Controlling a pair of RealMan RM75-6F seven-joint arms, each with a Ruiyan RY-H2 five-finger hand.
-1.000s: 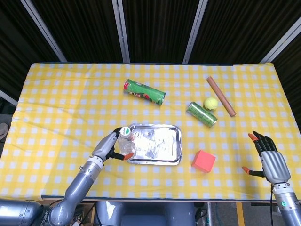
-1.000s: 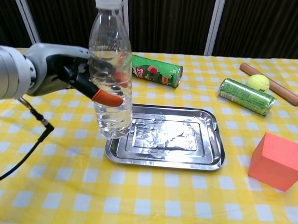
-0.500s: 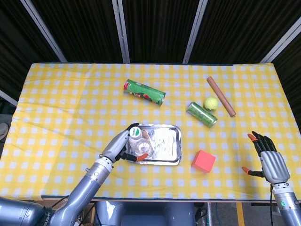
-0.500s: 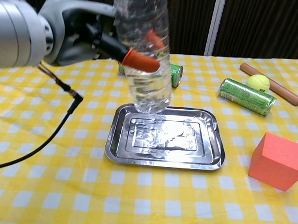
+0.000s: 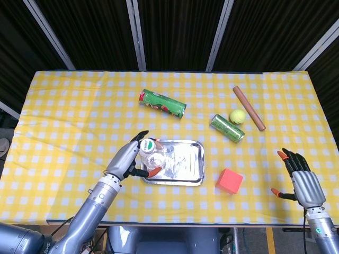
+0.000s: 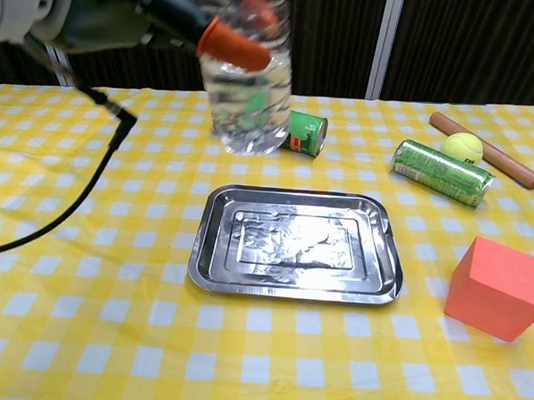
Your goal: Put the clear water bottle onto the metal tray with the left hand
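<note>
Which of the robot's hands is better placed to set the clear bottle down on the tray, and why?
Left. The left hand already holds the clear water bottle above the metal tray; the right hand is open, off to the right of the red block.

The clear water bottle (image 6: 246, 82) is upright, lifted in the air above the far left part of the metal tray (image 6: 294, 287), which lies flat and shiny on the table

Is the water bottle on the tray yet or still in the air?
In the air: the left hand holds the water bottle above the tray.
</note>
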